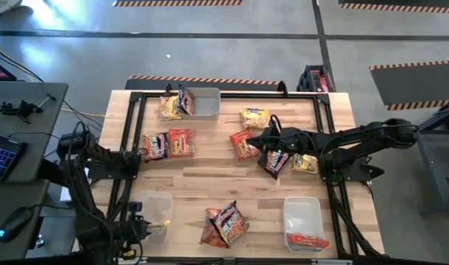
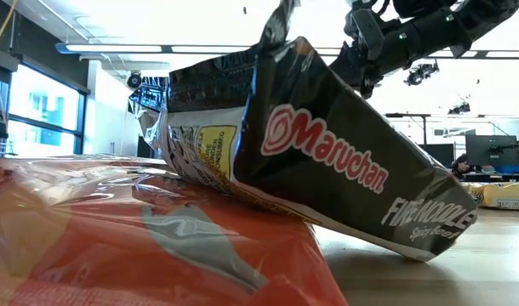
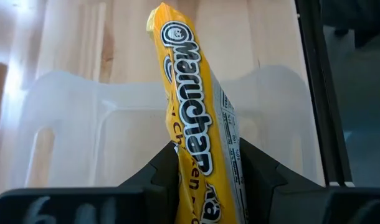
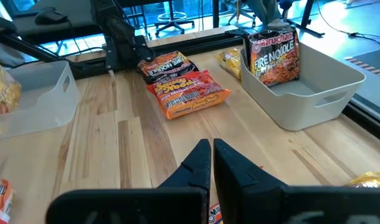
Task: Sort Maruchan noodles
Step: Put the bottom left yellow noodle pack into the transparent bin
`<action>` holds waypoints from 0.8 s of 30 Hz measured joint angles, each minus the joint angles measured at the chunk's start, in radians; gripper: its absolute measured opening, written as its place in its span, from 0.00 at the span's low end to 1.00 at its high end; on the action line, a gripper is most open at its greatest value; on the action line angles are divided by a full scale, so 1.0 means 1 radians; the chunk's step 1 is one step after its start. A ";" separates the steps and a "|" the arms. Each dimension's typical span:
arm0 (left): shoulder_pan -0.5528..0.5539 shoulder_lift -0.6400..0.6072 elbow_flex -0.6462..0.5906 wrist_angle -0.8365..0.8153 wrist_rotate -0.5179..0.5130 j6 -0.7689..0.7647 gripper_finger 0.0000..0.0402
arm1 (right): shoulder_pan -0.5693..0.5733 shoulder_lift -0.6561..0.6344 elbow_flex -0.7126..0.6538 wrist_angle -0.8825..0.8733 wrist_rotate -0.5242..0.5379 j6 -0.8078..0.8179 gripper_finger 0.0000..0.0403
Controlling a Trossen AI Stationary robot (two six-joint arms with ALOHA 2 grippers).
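Packets of Maruchan noodles (image 1: 226,222) look light, crinkly and slippery, best pinched at a sealed edge. Left gripper (image 3: 202,171) grasps a yellow packet (image 3: 193,134) just over the clear bin (image 3: 84,137); right gripper (image 4: 212,152), clenched empty, hovers well apart.

Around my wooden table (image 1: 210,184) lies a smooth grey floor (image 1: 232,51) marked with dark lines and orange-and-black hazard tape (image 1: 202,79). To my left stands a desk (image 1: 22,140) carrying a backlit keyboard (image 1: 2,156) and a mouse (image 1: 15,221). Across the room, tall windows (image 2: 47,119) let in daylight, long ceiling lights (image 2: 115,48) glow overhead, and monitors (image 2: 489,151) sit far off. Office chairs (image 4: 171,15) stand on a blue-lit floor beyond.
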 joint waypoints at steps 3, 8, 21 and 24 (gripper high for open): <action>0.007 0.000 -0.014 0.014 0.018 0.003 0.25 | 0.000 0.000 0.000 0.000 0.000 0.001 0.00; 0.017 0.000 -0.021 0.016 0.032 -0.019 0.31 | 0.000 0.000 0.000 0.000 0.000 0.001 0.00; 0.024 -0.001 -0.021 0.033 0.152 -0.076 0.34 | 0.000 0.000 0.000 -0.001 0.000 0.001 0.00; 0.026 -0.002 -0.021 0.033 0.181 -0.099 0.35 | 0.000 0.000 0.000 -0.001 0.000 0.001 0.00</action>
